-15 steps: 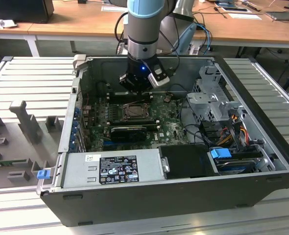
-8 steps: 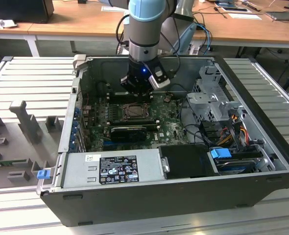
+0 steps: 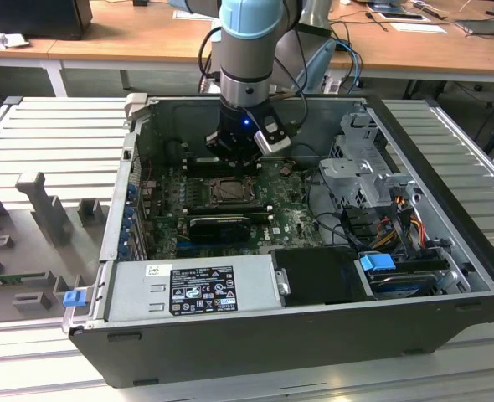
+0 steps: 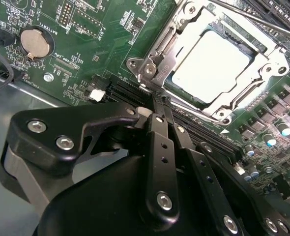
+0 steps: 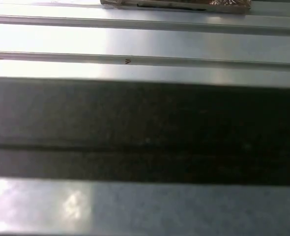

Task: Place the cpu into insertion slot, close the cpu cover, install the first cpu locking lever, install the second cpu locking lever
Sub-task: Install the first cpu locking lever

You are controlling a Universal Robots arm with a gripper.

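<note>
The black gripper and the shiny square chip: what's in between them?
In the second wrist view, a long black slot and the dull-metal cover frame's edge lie between the black gripper and the pale square cpu.

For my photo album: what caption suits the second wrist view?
Shut black pincer poised beside the cpu, seated under its closed cpu cover.

The arm (image 3: 249,50) hangs near-vertical, wrist down, in the far middle of the scene. Its gripper (image 4: 160,104) has both black fingers (image 4: 157,142) pressed together, holding nothing.
</note>
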